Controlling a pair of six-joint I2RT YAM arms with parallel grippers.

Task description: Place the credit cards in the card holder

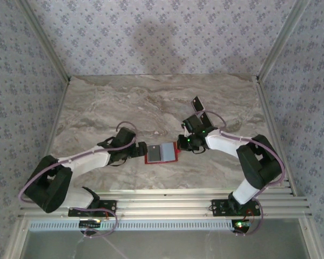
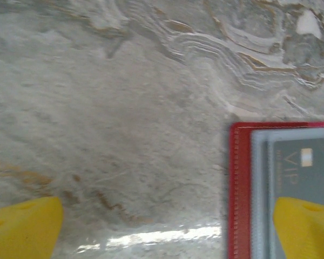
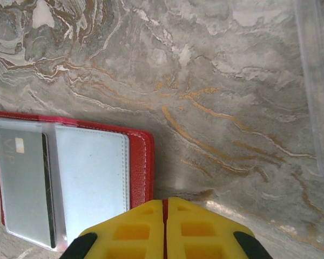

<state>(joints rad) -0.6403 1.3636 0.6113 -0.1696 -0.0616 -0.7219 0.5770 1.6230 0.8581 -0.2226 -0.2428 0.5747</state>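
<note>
The red card holder (image 1: 149, 153) lies open on the marble table between both arms, its clear pockets up. A silvery grey credit card (image 3: 21, 183) marked VIP (image 2: 302, 167) sits in its left pocket, a dark strip along one edge. Two glossy black credit cards (image 1: 197, 102) (image 1: 206, 117) lie behind the right arm. My left gripper (image 2: 164, 226) is open wide across the holder's left edge (image 2: 239, 189), one yellow fingertip (image 2: 305, 226) over the grey card. My right gripper (image 3: 163, 204) is shut at the holder's right edge (image 3: 142, 167), with a thin red sliver pinched between its pads.
The marble table (image 1: 151, 102) is walled on three sides by patterned panels with metal posts. A metal rail (image 1: 162, 202) runs along the near edge by the arm bases. A clear plastic strip (image 3: 313, 81) lies on the table to the right.
</note>
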